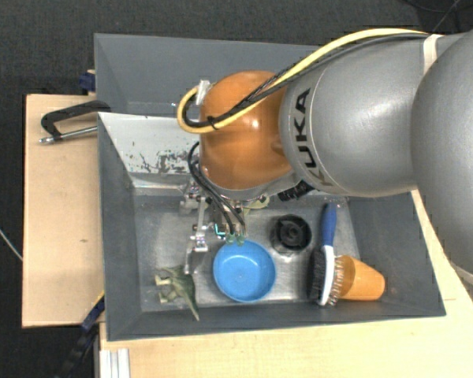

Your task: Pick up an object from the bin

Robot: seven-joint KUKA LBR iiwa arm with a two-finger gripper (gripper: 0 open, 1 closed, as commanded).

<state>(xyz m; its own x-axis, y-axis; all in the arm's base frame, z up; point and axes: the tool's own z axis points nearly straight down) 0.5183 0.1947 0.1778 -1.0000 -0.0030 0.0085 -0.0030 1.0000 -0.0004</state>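
Down in the grey bin point(115, 211), centre frame: gripper point(214, 228) low beside the upper-left rim of a blue bowl point(244, 272) — grip width impossible to tell. Further right — black ring point(292, 232), blue-handled brush point(325, 260), orange cup point(364, 280).

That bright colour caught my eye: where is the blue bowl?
The blue bowl sits low in the camera view, just below the gripper, between a green thing at left and a brush at right.
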